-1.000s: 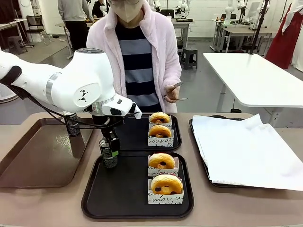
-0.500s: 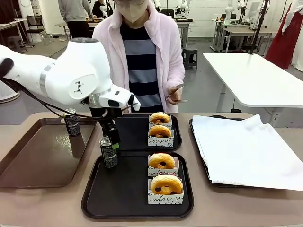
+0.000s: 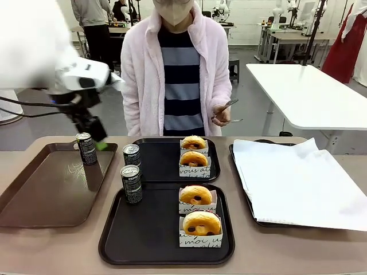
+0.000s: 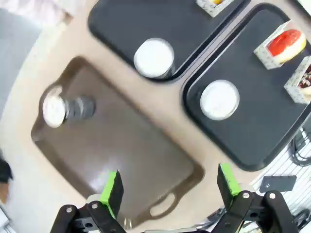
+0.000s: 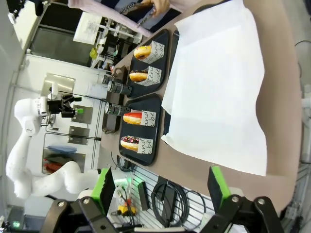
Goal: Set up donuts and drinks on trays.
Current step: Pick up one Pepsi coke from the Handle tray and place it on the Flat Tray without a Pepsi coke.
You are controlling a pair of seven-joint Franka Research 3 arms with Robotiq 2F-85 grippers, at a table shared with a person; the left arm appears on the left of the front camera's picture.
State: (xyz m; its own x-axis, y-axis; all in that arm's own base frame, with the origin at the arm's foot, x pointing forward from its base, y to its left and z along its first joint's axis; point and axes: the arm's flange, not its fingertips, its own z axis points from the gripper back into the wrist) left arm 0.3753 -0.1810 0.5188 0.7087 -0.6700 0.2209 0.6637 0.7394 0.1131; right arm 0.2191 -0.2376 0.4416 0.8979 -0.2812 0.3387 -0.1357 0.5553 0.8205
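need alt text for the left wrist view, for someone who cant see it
Top-down view past the open left end effector: one can stands on a long brown tray, and two black trays beyond each hold one can near the edge. Sleeved donuts sit at the right.

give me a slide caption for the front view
Left gripper raised beside brown tray; a can and two donuts on each black tray.

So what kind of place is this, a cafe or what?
More likely a robotics lab staging a cafe setup: white robot arms at other tables, plain white worktables, and black trays of sleeved donuts.
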